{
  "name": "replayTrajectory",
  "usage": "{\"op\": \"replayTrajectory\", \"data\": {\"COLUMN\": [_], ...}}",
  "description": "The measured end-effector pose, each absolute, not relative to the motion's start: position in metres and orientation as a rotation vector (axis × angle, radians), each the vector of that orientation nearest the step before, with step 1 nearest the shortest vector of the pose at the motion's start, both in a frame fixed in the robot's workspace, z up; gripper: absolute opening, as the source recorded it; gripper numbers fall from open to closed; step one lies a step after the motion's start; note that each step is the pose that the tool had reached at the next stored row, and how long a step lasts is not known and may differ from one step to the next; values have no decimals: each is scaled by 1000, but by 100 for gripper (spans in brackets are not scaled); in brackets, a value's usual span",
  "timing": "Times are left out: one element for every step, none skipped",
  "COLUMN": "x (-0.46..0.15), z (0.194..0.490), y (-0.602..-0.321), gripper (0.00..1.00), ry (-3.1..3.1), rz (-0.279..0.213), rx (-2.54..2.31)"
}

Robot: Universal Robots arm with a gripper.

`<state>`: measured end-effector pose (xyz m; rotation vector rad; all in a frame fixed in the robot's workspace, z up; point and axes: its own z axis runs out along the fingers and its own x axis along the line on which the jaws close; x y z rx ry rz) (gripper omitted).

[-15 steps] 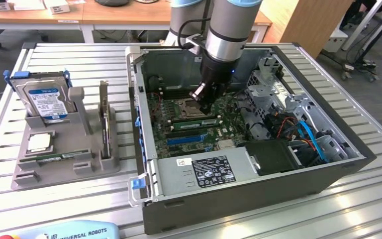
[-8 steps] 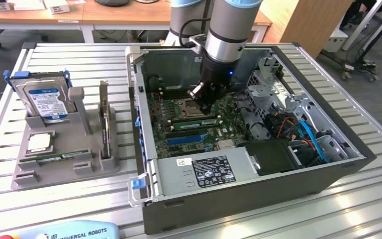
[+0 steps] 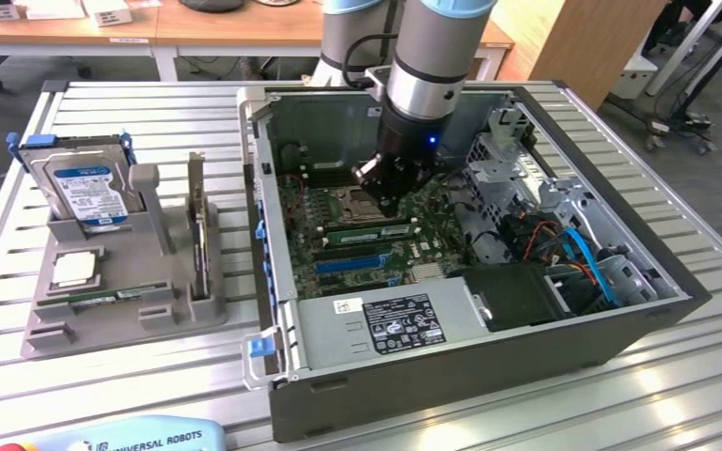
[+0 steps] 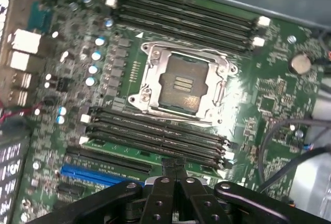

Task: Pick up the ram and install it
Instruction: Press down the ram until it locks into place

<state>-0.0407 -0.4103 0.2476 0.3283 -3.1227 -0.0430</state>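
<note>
My hand (image 4: 175, 168) is clenched, pressing the ram (image 4: 150, 155) into its slot at the socket's (image 4: 182, 83) six o'clock; seating looks nearly done.

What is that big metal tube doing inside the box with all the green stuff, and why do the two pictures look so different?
The tube is a robot arm. At its end is a gripper, which works like two fingers. One picture comes from a camera standing off to the side. The other comes from a camera on the arm's wrist, looking down. The box is an opened computer case on a slatted table. The green stuff is its main board. The gripper is shut, with its tips right over the ram, a thin green stick that seems to sit in a slot. Beside the case, a grey holder carries a hard drive.
</note>
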Motion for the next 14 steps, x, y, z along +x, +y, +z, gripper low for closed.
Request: {"op": "replayTrajectory", "data": {"x": [-41,-41,-41,-41,-41,-41,-41,-41,-41,-41,-41,-41,-41,-42], "z": [247,247,247,247,247,246,246,246,246,246,246,246,246,246], "y": [-410,-410,-410,-410,-410,-410,-410,-410,-410,-410,-410,-410,-410,-410], "gripper": [10,10,10,10,10,10,10,10,10,10,10,10,10,10], "ry": [-3126,-3129,-3131,-3134,-3136,-3137,-3139,-3140,-3140,-3141,-3141,-3141,-3141,-3141], "rz": [-43,-43,-43,-43,-43,-43,-43,-43,-43,-43,-43,-43,-43,-43], "rx": [300,272,241,213,186,158,131,108,97,94,94,94,94,94]}}
